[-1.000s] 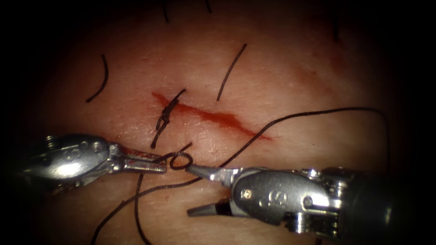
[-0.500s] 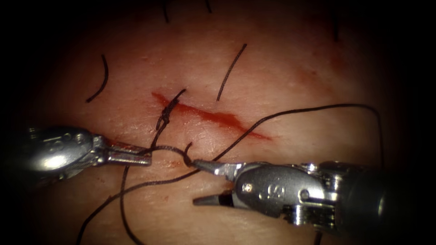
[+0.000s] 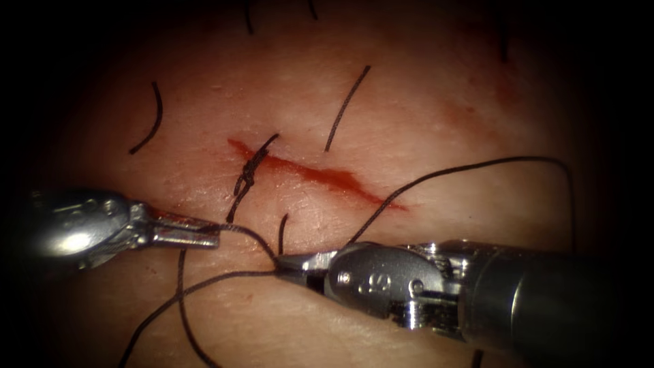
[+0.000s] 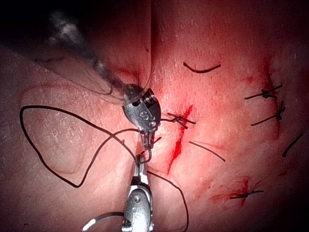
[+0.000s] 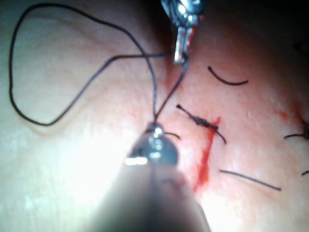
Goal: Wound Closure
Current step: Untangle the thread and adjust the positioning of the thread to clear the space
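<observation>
Right claw now closed on thread — loop gone; left claw gripping thread too.

Both arms came in low and nearly level, tips facing each other. Left gripper was clamped tight on the thread, right gripper pinched closed on it too, wrist rolled slightly.

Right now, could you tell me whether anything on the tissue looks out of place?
Loose cut ends of thread lie scattered on the tissue near the cut. Otherwise nothing odd: both tools, left and right, grip the thread.
</observation>
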`<state>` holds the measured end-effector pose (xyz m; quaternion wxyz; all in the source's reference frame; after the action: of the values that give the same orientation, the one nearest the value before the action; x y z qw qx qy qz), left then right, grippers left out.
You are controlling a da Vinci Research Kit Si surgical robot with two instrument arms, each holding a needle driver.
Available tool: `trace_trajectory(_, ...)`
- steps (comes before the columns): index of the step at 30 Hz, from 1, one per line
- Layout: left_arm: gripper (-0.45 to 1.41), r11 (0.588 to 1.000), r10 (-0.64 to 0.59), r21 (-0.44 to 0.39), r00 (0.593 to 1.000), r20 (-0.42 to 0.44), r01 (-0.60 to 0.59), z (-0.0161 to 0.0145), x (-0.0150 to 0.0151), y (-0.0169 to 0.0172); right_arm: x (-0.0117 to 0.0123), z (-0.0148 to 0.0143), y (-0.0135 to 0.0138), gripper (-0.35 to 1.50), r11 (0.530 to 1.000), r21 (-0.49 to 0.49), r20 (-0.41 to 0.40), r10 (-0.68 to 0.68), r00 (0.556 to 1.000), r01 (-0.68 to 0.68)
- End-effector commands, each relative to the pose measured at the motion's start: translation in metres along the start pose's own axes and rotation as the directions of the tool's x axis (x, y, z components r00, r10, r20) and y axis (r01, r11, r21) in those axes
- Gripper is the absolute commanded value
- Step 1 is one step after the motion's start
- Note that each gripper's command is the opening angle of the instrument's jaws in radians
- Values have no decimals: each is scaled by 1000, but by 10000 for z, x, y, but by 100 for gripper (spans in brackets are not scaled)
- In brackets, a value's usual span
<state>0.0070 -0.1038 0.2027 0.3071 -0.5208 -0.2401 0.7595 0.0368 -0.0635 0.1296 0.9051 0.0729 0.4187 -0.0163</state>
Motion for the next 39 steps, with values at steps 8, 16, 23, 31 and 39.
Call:
trace_trajectory(8,-45,1000,-2,16,1000,-14,2,-13,-5,-5,-23,-34,-1,-35,1000,-15,32,20,999,-20)
trace_trajectory(16,-45,999,-3,42,1000,-13,3,-30,-11,-22,-53,-101,-17,-23,998,-50,32,51,998,-49)
trace_trajectory(23,-45,999,-4,52,1000,-14,5,-27,-12,-20,-70,-114,-17,128,978,-118,27,174,984,-170)
trace_trajectory(31,-45,999,-4,51,1000,-13,5,-29,-12,-20,-64,-106,-10,146,961,-148,20,238,971,-232)
trace_trajectory(39,-45,998,1,55,1000,-13,-1,-27,-12,-21,-32,-85,-9,138,960,-157,5,236,972,-232)
